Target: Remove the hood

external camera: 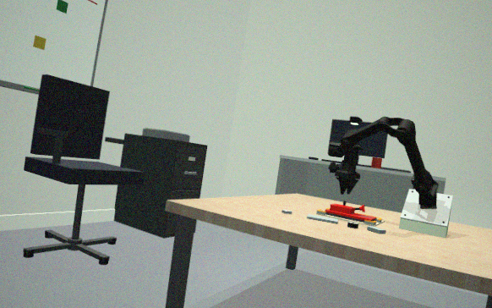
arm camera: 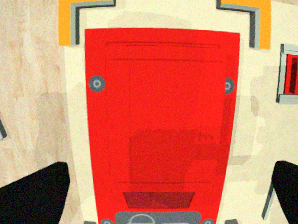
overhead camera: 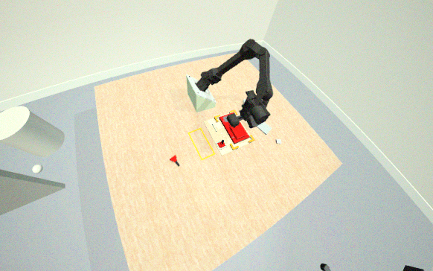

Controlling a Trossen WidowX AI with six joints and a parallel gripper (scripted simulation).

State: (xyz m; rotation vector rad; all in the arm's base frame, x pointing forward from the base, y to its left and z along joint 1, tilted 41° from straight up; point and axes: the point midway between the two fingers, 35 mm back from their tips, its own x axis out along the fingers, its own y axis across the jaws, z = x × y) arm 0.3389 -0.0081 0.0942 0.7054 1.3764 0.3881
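The toy car [overhead camera: 243,140] [external camera: 359,217] [arm camera: 92,115] is red and lies on a cream board [overhead camera: 211,128] [arm camera: 165,17]. Its hood [overhead camera: 239,133] [external camera: 341,209] [arm camera: 162,95], a raised red block, sits on the car. My gripper [external camera: 347,193] [arm camera: 176,175] is open and empty above the car, pointing down. In the wrist view its fingers stand wide to either side of the car, near its dashboard end. The fingertips are hidden in the top view. The marked area [overhead camera: 196,146] is a yellow outline on the table beside the board, with nothing in it.
Yellow corner brackets [overhead camera: 234,147] [arm camera: 265,30] stand around the car. A red switch [overhead camera: 222,144] [arm camera: 291,75] is on the board. A red piece with a dark handle [overhead camera: 173,159] lies beyond the marked area. A pale slab [overhead camera: 265,129] [external camera: 322,219] and a small block [overhead camera: 278,141] [external camera: 287,211] lie opposite.
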